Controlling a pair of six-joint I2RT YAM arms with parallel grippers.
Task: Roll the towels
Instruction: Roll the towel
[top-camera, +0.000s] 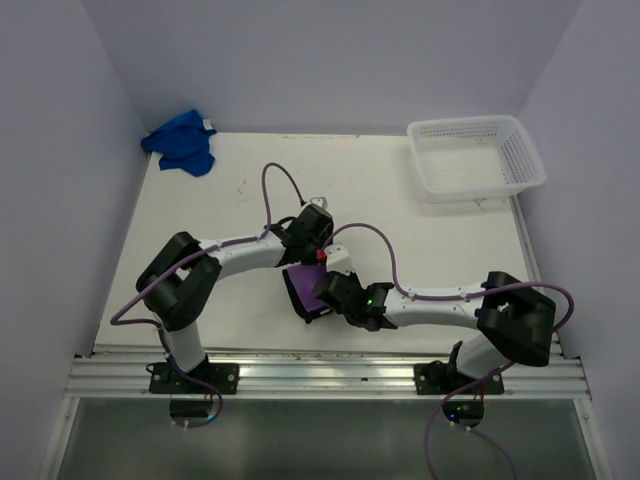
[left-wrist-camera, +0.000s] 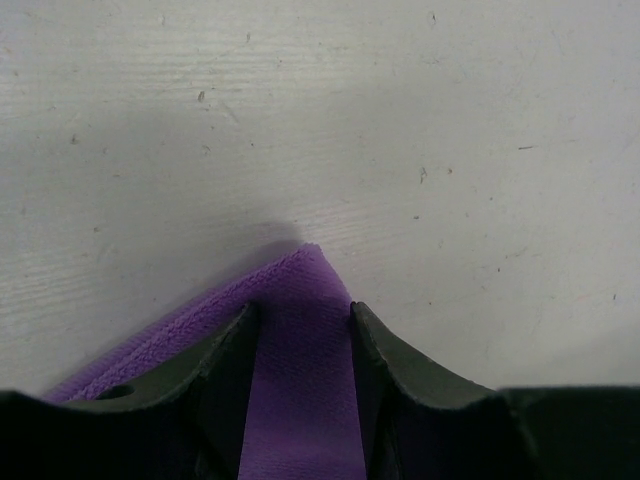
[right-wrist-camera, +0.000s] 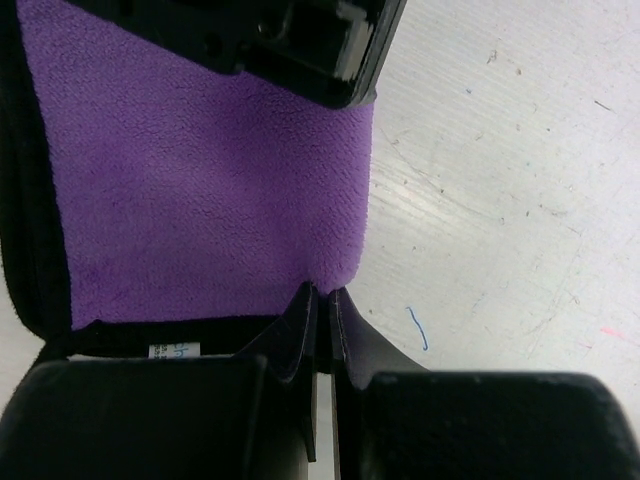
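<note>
The purple towel (top-camera: 303, 290) lies folded near the table's front middle, its dark edge toward the front. A thick corner of the purple towel (left-wrist-camera: 300, 290) sits between the fingers of my left gripper (left-wrist-camera: 300, 310), which are part open and not yet pressing on it. My left gripper (top-camera: 316, 256) sits at the towel's far side. Low on the purple towel (right-wrist-camera: 200, 180), my right gripper (right-wrist-camera: 322, 292) is shut, its tips pinching the near right corner. My right gripper (top-camera: 326, 291) is at the towel's right edge. The blue towel (top-camera: 182, 142) lies crumpled at the far left corner.
A white mesh basket (top-camera: 465, 125) stands at the far right of the table. Purple cables loop over both arms. The left arm's wrist (right-wrist-camera: 300, 40) hangs over the towel's far edge. A small blue pen mark (right-wrist-camera: 418, 328) is on the tabletop.
</note>
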